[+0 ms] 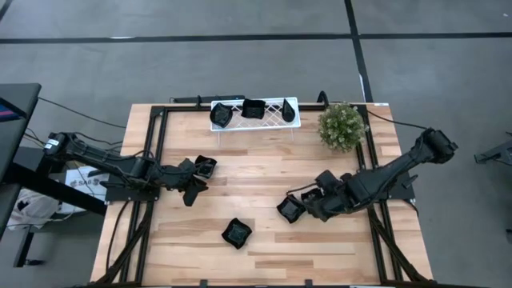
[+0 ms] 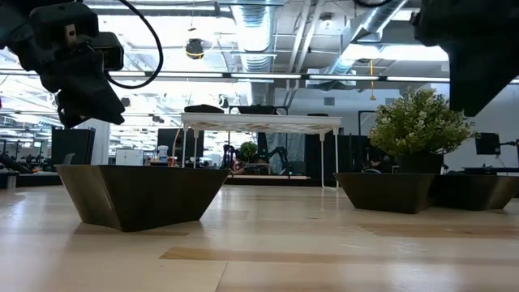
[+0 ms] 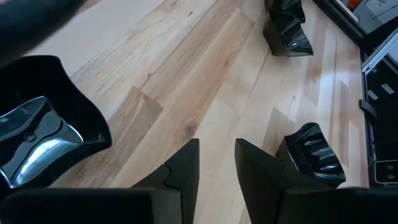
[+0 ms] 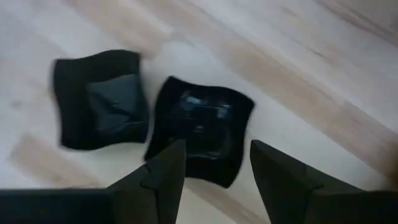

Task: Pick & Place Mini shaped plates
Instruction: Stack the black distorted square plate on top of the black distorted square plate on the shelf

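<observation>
Black dishes scattered on the table, three already on the tray

Glossy black mini shaped plates sit in several spots. On the white lattice tray (image 1: 276,120) at the table's far edge lie three of them: a rounded-looking dish (image 1: 221,116), a squarish dish (image 1: 254,109) and a teardrop dish (image 1: 288,110). Just right of the tray stands the green bushy plant (image 1: 342,126).

On the wooden table (image 1: 264,172), a wavy-rimmed square plate (image 1: 237,233) lies alone near the front edge, well apart from both arms. Its sides flare outward from a flat base.

The right gripper (image 1: 302,206) hangs well above the right-centre of the table. Its fingers (image 4: 155,180) are spread and hold nothing, above the near rim of a square plate (image 4: 200,129) with scalloped corners and a shiny flat well. A second plate of the same shape (image 4: 101,98) lies touching it or very nearly so; the blur makes that hard to settle.

The left gripper (image 1: 192,186) is at the left-centre of the table, its fingers (image 3: 185,171) parted with bare wood between them, gripping nothing. A glossy square plate (image 1: 206,166) sits just beside it, on the tray side.
</observation>
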Controlling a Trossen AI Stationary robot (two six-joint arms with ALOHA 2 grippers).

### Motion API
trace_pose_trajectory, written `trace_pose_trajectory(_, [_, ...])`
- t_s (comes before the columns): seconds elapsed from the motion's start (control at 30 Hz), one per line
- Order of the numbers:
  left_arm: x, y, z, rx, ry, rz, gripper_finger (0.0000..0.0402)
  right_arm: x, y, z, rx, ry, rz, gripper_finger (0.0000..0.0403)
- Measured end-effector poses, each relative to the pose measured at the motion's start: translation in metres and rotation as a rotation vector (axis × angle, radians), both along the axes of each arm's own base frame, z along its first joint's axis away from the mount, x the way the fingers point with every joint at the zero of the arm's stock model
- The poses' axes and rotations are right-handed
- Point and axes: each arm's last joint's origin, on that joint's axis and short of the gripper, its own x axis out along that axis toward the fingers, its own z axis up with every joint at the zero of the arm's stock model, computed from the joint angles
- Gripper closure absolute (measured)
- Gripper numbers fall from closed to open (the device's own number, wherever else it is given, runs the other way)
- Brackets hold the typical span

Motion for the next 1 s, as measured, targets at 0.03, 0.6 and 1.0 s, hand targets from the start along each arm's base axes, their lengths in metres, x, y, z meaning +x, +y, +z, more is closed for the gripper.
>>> trace_pose_trajectory(0.03, [0.000, 0.000, 0.000, -0.001, -0.003, 0.000, 0.0298, 0.000, 0.000, -0.002, -0.006, 0.014, -0.010, 0.0227])
trace_pose_trajectory(0.6, [0.002, 0.000, 0.002, -0.007, -0.022, 0.000, 0.0298, 0.023, 0.002, -0.039, -0.094, 0.225, 0.087, 0.0227])
trace_pose_trajectory(1.0, [0.002, -0.001, 0.002, -0.027, -0.023, -0.019, 0.0298, -0.025, -0.017, -0.048, 0.028, 0.040, 0.041, 0.0232])
